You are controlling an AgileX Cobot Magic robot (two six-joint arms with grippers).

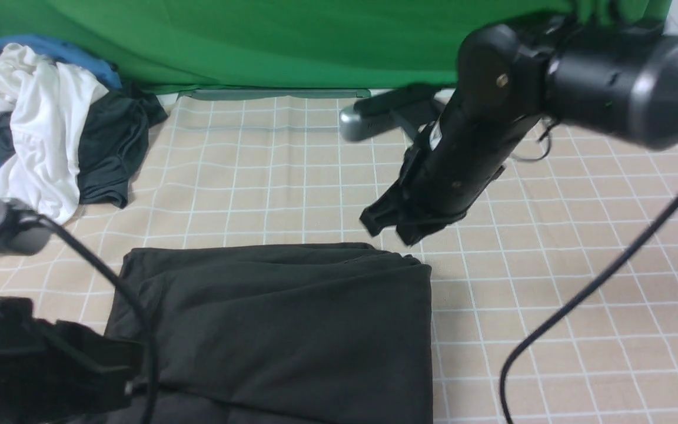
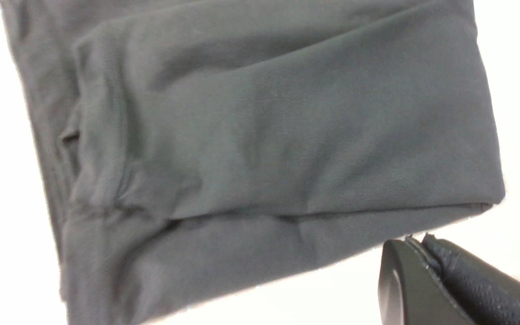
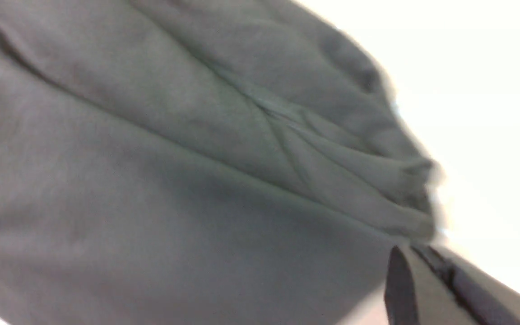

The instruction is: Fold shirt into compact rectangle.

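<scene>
The shirt [image 1: 280,330] lies folded into a dark, roughly rectangular block at the near middle of the checked table; no print or label shows. My right gripper [image 1: 389,227] hangs shut just above the shirt's far right corner, with nothing in it. In the blurred right wrist view, its closed fingertips [image 3: 415,248] sit beside the bunched corner of the shirt [image 3: 174,180]. My left gripper [image 1: 133,383] is in the air at the shirt's near left edge. The left wrist view shows it [image 2: 415,239] shut and empty, just off the edge of the layered shirt [image 2: 260,135].
A heap of clothes lies at the far left: a white garment [image 1: 39,118], a blue one [image 1: 62,50] and a smaller dark teal-grey one [image 1: 115,141]. A green backdrop [image 1: 256,35] closes the back. A grey device [image 1: 374,115] sits behind the right arm, whose cable [image 1: 598,282] hangs over the bare table.
</scene>
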